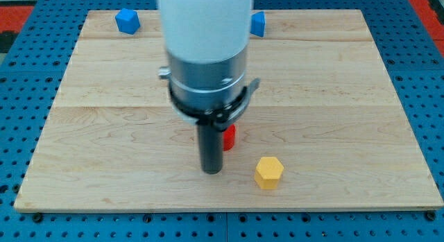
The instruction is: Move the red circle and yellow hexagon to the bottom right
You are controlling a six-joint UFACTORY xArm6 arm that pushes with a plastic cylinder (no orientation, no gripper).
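We count four blocks on one wooden board [333,117]: two blue blocks [127,21] [258,23], one red block [229,136], one yellow hexagon [269,173].

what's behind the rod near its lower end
A red block shows at the rod's right edge. The rod covers most of it, so its shape is unclear. My tip sits left of the yellow hexagon.

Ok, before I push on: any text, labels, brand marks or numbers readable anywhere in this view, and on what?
None readable in this view.
Wooden board: bare grain, no print.
Arm's white and grey housing: no label visible.
Yellow hexagon, red block, two blue blocks: plain faces.
My tip sits left of the yellow hexagon, just below-left of the red block; unmarked.
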